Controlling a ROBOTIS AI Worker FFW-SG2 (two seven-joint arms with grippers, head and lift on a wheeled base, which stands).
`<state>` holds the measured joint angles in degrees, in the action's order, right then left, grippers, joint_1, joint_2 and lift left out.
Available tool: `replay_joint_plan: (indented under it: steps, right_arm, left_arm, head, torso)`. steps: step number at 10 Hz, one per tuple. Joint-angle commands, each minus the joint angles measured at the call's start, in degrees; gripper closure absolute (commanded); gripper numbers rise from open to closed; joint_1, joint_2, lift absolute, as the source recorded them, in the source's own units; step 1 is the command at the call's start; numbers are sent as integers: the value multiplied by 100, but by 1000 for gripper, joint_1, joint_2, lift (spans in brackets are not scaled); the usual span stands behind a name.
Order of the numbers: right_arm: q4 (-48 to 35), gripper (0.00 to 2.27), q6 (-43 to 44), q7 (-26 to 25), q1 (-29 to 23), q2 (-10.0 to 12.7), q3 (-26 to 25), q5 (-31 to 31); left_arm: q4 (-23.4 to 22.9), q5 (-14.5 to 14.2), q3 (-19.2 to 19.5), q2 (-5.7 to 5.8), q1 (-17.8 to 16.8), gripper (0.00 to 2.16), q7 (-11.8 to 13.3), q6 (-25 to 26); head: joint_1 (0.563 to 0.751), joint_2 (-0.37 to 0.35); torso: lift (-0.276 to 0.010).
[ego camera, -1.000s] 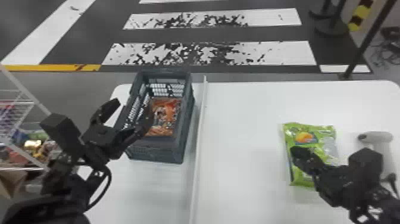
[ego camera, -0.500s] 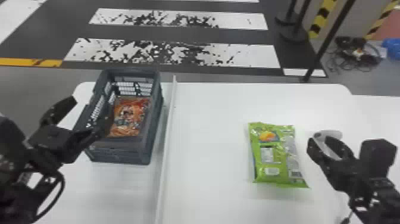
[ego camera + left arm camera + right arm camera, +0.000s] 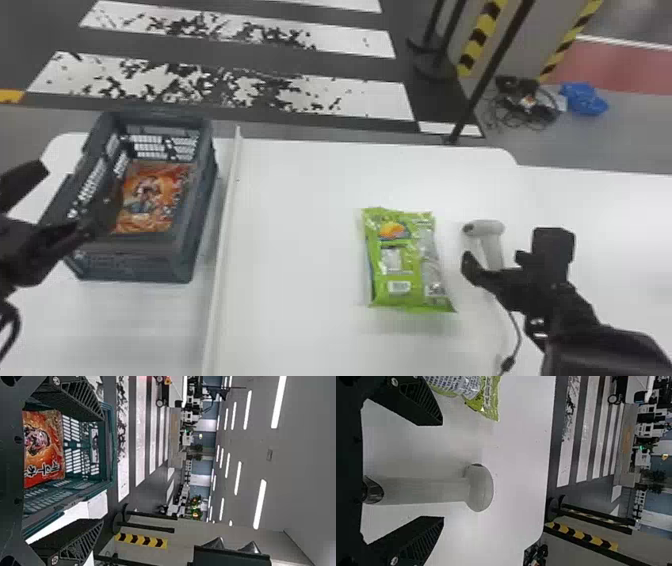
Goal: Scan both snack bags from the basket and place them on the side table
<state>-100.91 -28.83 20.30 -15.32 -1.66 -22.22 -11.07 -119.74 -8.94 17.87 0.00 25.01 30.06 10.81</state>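
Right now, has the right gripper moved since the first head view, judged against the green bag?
Yes, to the robot's right: a finger overlapped the green bag before; now the right gripper is beyond its right edge, by the scanner.

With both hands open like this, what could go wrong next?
The scanner's handle lines up nearer one finger of the right hand, so closing might twist or push it. That hand could also brush the green snack bag beside the scanner. The left hand, at the basket, might catch its rim.
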Motion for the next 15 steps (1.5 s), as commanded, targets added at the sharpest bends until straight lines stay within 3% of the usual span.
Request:
replay_joint_plan:
  steps: [1, 2, 3, 4, 5, 6, 8, 10, 12, 15]
  right_arm:
    - [405, 33, -189, 0, 354, -176, 51, -141]
    - [669, 127, -207, 9, 583, -282, 77, -246]
    - [818, 478, -488, 35, 741, -396, 156, -360]
    - [924, 1075, -875, 158, 838, -493, 209, -475]
    - [933, 2121, -1139, 167, 873, -510, 244, -484]
    - [906, 2256, -1191, 167, 873, -502, 279, -484]
    - [564, 2256, -1191, 167, 680, -458, 235, -246]
    - [-377, 2256, -1508, 158, 170, -387, 200, -53]
    - [-1449, 2256, -1965, 176, -472, -264, 191, 88]
    - [-2477, 2256, -2510, 193, -1192, -124, 200, 255]
  left_arm:
    - [3, -3, 6, -9, 4, 90, 0, 5]
    - [3, -3, 6, -9, 4, 90, 0, 5]
    - [3, -3, 6, 9, 4, 90, 0, 5]
    - [29, -12, -3, 26, -22, 90, 0, 5]
    - [56, -20, -12, 35, -49, 90, 0, 5]
    - [64, -20, -12, 35, -49, 90, 0, 5]
    - [64, -12, -12, 35, -58, 90, 0, 5]
    - [20, -12, -30, 26, -58, 90, -53, 23]
    - [3, 6, -100, -9, -66, 90, -299, 93]
    - [12, 85, -161, -15, -84, 90, -404, 251]
  head:
    - [695, -167]
    - [695, -174]
    - [695, -176]
    - [695, -184]
    - [695, -190]
    - [695, -196]
    - [695, -194]
    - [695, -186]
    - [695, -177]
    - [695, -157]
  torso:
    - [-75]
    - [-75]
    - [-75]
    - [-75]
    - [-75]
    - [-75]
    - [-75]
    - [-75]
    - [-75]
    - [-75]
